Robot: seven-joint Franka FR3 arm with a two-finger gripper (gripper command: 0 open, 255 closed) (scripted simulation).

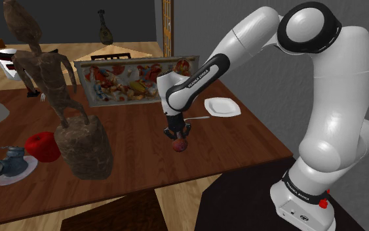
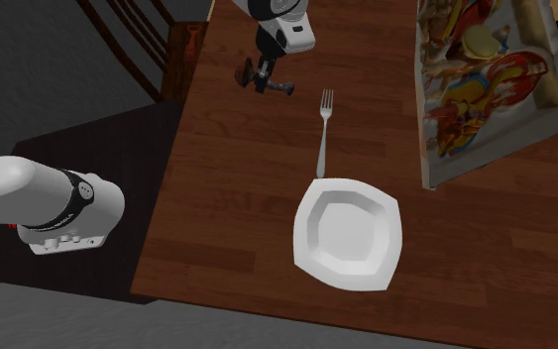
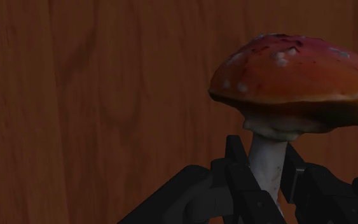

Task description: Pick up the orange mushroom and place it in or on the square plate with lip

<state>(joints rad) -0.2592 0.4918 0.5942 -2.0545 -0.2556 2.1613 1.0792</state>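
A mushroom (image 3: 295, 76) with an orange-red, white-spotted cap and a pale stem is clasped by the stem between my gripper's (image 3: 264, 156) black fingers. In the shoulder view the gripper (image 1: 177, 134) points down over the brown wooden table, with the mushroom (image 1: 181, 145) at its tip. The white square plate with a raised lip (image 1: 222, 106) lies on the table towards the shoulder view's right of the gripper. In the second exterior view the plate (image 2: 348, 234) sits near the table's front edge and the gripper (image 2: 264, 79) is at the top.
A silver fork (image 2: 322, 139) lies between gripper and plate. A framed food picture (image 1: 127, 82) lies behind. A tall brown statue (image 1: 68, 111), a red object (image 1: 43, 146) and a blue-grey item (image 1: 9, 163) stand to the shoulder view's left.
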